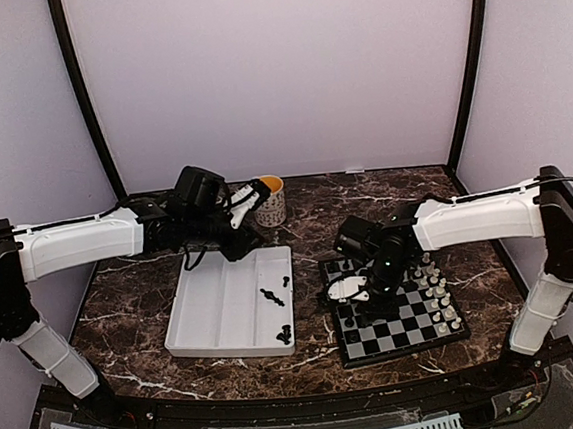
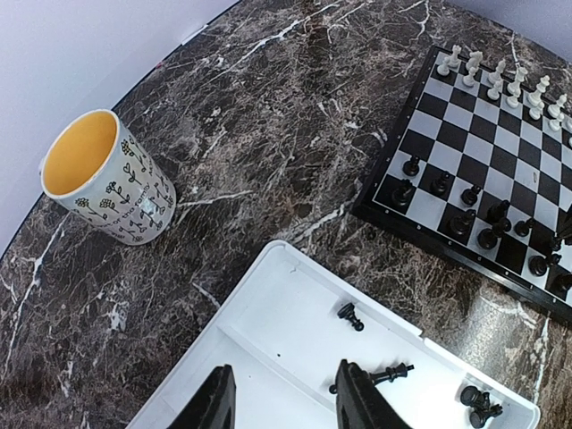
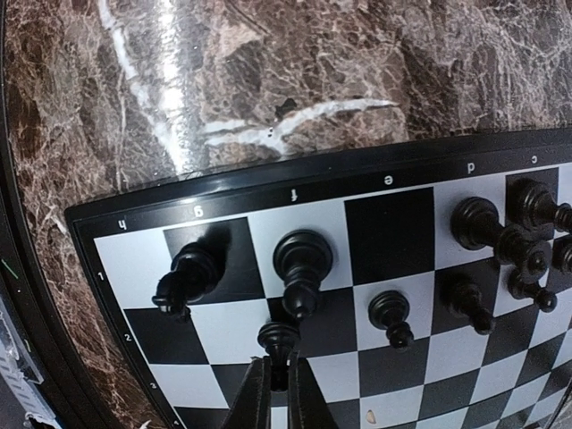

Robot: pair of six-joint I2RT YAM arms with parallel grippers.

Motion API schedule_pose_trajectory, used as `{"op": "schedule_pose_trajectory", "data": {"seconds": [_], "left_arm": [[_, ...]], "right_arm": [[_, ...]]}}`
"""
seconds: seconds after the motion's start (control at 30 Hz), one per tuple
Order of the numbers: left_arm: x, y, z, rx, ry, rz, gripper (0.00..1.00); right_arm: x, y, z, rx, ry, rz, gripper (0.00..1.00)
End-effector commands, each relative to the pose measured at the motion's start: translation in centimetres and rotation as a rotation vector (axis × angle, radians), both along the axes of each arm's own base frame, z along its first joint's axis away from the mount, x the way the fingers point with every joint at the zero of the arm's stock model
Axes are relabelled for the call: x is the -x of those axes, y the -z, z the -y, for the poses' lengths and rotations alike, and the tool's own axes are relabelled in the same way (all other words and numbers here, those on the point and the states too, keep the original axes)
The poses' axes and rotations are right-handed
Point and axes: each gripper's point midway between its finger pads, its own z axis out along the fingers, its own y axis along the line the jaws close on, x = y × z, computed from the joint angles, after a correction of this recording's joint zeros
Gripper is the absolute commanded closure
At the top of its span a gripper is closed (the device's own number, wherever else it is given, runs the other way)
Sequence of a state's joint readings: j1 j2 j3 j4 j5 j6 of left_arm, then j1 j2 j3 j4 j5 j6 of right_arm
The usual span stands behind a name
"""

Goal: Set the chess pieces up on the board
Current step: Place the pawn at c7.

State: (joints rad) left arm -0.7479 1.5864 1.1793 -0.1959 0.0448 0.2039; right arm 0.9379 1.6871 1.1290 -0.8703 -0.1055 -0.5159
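Chess pieces [image 1: 271, 296] sit in two places. A few black ones lie loose in the white tray [image 1: 225, 310] left of centre, and the rest stand on the board [image 1: 397, 330] at centre right of the marbled table [image 1: 124, 309].

At the left, the left arm's fingers [image 2: 357, 398] hang spread above the tray with nothing between them. A patterned mug [image 2: 107, 179] with a yellow inside stands at the upper left, beyond the tray.

On the board, black men [image 2: 447, 201] fill the rows nearest the tray and white men [image 1: 435, 287] line the right edge.

The right arm's fingers [image 3: 255, 398] are pressed together, pinching a black pawn [image 3: 279, 338]. Its base shows just past the tips, beside two larger black pieces near the board's corner.
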Motion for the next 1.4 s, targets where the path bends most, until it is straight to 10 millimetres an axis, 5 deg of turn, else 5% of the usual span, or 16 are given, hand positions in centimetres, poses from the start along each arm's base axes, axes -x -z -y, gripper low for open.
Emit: {"op": "schedule_pose_trajectory", "data": {"seconds": [0.0, 0.9, 1.37], "left_arm": [[0.0, -1.1, 0.2, 0.02, 0.007, -0.006, 0.6], [0.3, -0.5, 0.7, 0.023, 0.032, -0.035, 0.6], [0.3, -0.6, 0.7, 0.025, 0.035, -0.036, 0.6]], "right_arm": [[-1.1, -0.3, -0.9, -0.007, 0.014, 0.041, 0.93], [-1.3, 0.3, 0.1, 0.047, 0.018, 0.054, 0.91], [-1.7, -0.7, -0.8, 0.012, 0.028, 0.062, 0.78]]}}
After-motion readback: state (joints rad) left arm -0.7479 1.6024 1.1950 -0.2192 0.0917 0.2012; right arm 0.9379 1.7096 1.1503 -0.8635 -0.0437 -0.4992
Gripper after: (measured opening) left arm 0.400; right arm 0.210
